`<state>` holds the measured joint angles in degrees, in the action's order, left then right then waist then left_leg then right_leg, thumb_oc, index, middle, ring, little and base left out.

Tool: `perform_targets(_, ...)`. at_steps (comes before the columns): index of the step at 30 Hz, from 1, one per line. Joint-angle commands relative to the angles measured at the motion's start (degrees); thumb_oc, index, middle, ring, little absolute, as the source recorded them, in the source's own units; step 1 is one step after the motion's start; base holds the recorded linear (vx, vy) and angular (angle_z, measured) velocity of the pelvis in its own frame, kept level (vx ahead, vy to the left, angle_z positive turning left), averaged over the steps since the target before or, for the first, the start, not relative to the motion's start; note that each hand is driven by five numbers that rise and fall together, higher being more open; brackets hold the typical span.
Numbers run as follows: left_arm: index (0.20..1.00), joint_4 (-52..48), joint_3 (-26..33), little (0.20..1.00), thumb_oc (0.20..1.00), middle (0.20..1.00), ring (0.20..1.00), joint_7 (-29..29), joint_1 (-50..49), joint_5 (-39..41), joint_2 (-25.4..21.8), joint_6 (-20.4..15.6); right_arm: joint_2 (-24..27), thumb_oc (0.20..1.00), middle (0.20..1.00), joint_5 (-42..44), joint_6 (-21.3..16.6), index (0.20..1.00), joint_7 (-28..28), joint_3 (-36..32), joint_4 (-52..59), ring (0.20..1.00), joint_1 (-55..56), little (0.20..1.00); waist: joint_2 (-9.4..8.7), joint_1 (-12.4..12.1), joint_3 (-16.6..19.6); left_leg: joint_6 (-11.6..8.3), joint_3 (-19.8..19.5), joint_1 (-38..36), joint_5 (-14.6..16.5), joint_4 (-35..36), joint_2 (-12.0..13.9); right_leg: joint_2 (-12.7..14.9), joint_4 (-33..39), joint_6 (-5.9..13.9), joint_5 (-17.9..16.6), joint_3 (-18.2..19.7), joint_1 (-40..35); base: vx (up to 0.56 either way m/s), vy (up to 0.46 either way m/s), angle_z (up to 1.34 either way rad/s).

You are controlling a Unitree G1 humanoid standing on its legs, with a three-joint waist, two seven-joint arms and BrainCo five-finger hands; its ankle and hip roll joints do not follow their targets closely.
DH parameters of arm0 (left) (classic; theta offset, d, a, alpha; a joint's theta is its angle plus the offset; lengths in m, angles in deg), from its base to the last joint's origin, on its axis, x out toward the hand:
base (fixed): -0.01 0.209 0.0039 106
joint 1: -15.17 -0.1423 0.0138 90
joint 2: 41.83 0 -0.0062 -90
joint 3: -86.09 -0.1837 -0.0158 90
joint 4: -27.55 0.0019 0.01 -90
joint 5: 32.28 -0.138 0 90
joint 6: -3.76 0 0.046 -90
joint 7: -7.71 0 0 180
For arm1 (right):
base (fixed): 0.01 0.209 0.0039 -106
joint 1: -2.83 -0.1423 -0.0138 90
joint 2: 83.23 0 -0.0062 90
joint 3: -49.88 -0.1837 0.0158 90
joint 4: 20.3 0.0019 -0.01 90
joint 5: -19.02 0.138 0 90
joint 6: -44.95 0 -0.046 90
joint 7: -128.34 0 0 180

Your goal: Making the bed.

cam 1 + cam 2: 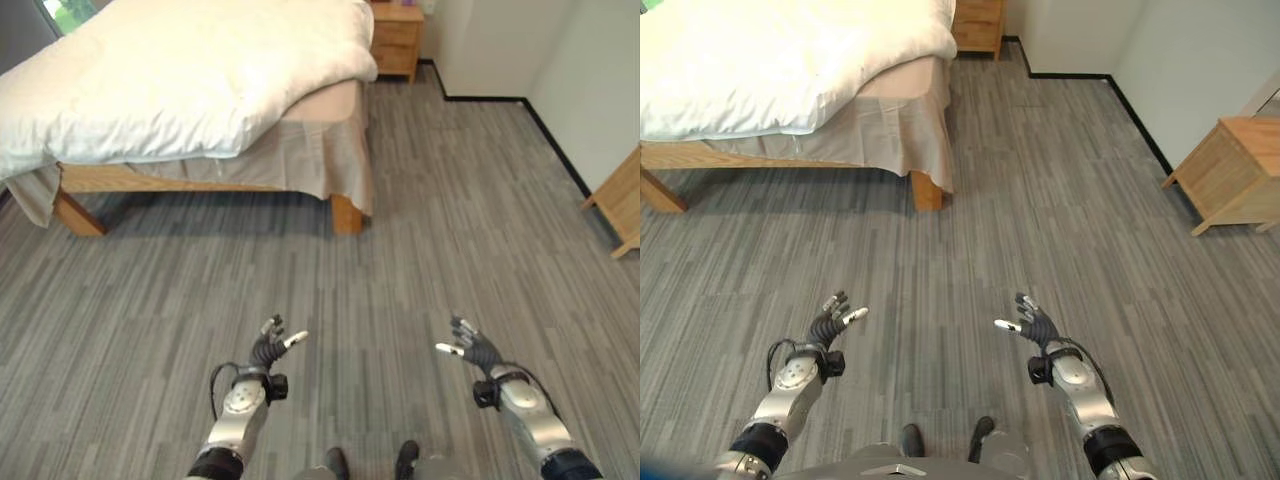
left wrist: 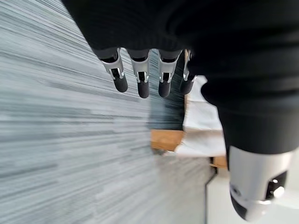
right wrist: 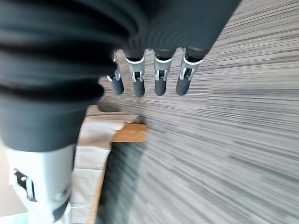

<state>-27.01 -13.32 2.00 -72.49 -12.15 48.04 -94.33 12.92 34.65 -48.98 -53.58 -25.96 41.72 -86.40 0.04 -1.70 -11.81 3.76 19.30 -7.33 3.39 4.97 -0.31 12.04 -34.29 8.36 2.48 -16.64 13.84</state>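
Observation:
A wooden bed (image 1: 347, 212) stands at the far left, some way ahead of me across the floor. A white duvet (image 1: 170, 75) lies rumpled over it and hangs past the near edge, above a beige bed skirt (image 1: 300, 160). My left hand (image 1: 270, 346) is low in front of me, open, fingers relaxed and holding nothing. My right hand (image 1: 472, 345) mirrors it on the other side, also open and empty. Both hands hover over bare floor, well short of the bed. The bed's corner leg (image 2: 167, 139) and skirt (image 3: 93, 140) appear past the fingers in both wrist views.
Grey striped plank flooring (image 1: 430, 230) spreads between me and the bed. A wooden nightstand (image 1: 396, 38) stands against the far wall beside the bed. Another low wooden cabinet (image 1: 1230, 170) stands at the right wall. A white wall with dark skirting (image 1: 550, 135) bounds the right side.

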Motion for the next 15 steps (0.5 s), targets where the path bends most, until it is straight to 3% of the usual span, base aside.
perform_targets(1,1.0,-4.29,0.76,1.0,1.0,1.0,1.0,0.77,0.91,0.76,-1.57,-1.13,-1.57,1.0,1.0,-0.47,-2.48,1.0,0.31,-0.11,2.11,1.0,-2.47,1.0,-1.39,0.81,0.33,-0.99,-5.6,-2.88,0.03,0.03,-1.08,1.18,2.54,3.8,-15.39,7.46,1.1,0.18,-0.029,0.24)
perform_targets(3,1.0,-4.15,0.38,1.0,1.0,1.0,1.0,0.56,1.5,-0.01,-1.61,-1.23,-1.53,1.0,1.0,0.09,-2.52,1.0,-0.07,-0.88,3.48,1.0,-0.99,1.0,-1.65,2.2,-0.63,-2.18,-7.63,-4.33,0.48,0.03,-0.96,-1.69,10.17,2.86,-13.1,10.7,3.48,0.34,-0.139,0.4)
perform_targets(5,1.0,-3.5,-1.57,1.0,1.0,1.0,1.0,0.85,3.61,-0.31,-1.29,-1.5,-0.89,1.0,1.0,0.7,-2.93,1.0,0.25,-2.46,3.11,1.0,0.99,1.0,-2.01,4.25,-0.85,-4.42,-12.19,-7.41,3.15,0.03,-0.48,-0.48,29.51,3.4,-14.71,13.42,3.92,0.62,-0.251,0.75)
perform_targets(7,1.0,-3.24,-2.23,1.0,1.0,1.0,1.0,1.04,4.17,-0.82,-1.35,-1.45,-0.69,1.0,1.0,0.54,-2.87,1.0,0.16,-2.99,3.4,1.0,1.88,1.0,-2.14,4.84,-0.72,-5.21,-13.76,-8.55,3.67,0.03,-0.04,-0.62,33.77,4.15,-15.72,14.8,4.09,0.48,-0.177,1.27)
perform_targets(8,1.0,-4.39,-3.89,1.0,1.0,1.0,1.0,1.72,5.42,-2.66,-1.72,-1.42,-0.59,1.0,1.0,0.06,-2.7,1.0,0.02,-4.08,3.62,1.0,3.26,1.0,-2.19,6.14,-0.19,-6.53,-16.27,-11.28,4.41,0.03,1.32,-0.89,39.28,5.86,-17.84,14.81,5.59,0.59,-0.26,1.14)
perform_targets(9,1.0,-5.51,-4.4,1.0,1.0,1.0,1.0,2.24,5.29,-3.9,-1.91,-1.32,-0.58,1.0,1.0,-0.33,-2.55,1.0,-0.28,-4.55,3.81,1.0,3.49,1.0,-2.21,6.33,0.3,-7.06,-17.21,-12.81,4.59,0.03,2.03,-0.36,39.28,6.38,-18.97,12.6,5.63,0.91,-0.444,1.63)
perform_targets(11,1.0,-7.48,-5.46,1.0,1.0,1.0,1.0,3.7,3.4,-5.66,-2.01,-1.08,0.08,1.0,1.0,-0.61,-2.47,1.0,-1.41,-4.24,2.62,1.0,3.41,1.0,-1.68,6.13,2.13,-9.64,-18.6,-13.42,-1.16,-6.9,5.37,-2.05,36.17,4.7,-18.72,8.35,1.92,0.67,-0.412,1.25)
perform_targets(12,1.0,-7.77,-6.1,1.0,1.0,1.0,1.0,4.07,2.69,-5.32,-1.67,-0.82,0.33,1.0,1.0,0.02,-2.58,1.0,-1.01,-3.89,1.43,1.0,3.01,1.0,-1.19,6.2,2.38,-11.04,-18.68,-11.72,-7.09,-13.4,6.48,-3.47,34.35,3.56,-18.29,8.31,1.04,0.5,-0.424,0.5)
perform_targets(13,1.0,-7.8,-6.56,1.0,1.0,1.0,1.0,4.52,2.93,-5.01,-1.44,-0.17,1.0,1.0,1.0,0.59,-2.26,1.0,-1.08,-4.03,1.16,1.0,2.26,1.0,-1.67,6.02,2.49,-12.43,-16.65,-6.75,-14.83,-25.09,9.1,-4.04,33.19,0.91,-15.62,6.79,-1.54,0.47,-0.454,0.75)
perform_targets(14,1.0,-8.05,-6.89,1.0,1.0,1.0,1.0,5.08,3.06,-4.07,-1.47,0.21,1.21,1.0,1.0,1.62,-2.07,1.0,-0.68,-3.83,1.54,1.0,2.17,1.0,-2.76,5.77,2.34,-11.71,-15.57,-1.28,-16.98,-31.91,9.61,-4.28,33.91,-0.68,-14.67,5.95,-3.9,0.45,-0.573,0.74)
perform_targets(15,1.0,-8.44,-7.21,1.0,1.0,1.0,1.0,5.03,3.3,-2.72,-1.29,0.41,1.23,1.0,1.0,3.95,-2.69,1.0,-0.39,-4.29,2.29,1.0,2.77,1.0,-3.82,5.45,1.45,-11.17,-12.01,3.44,-19.09,-41.34,12.48,-5.27,34.79,-3.2,-12.82,4.25,-7.06,0.42,-0.558,0.61)
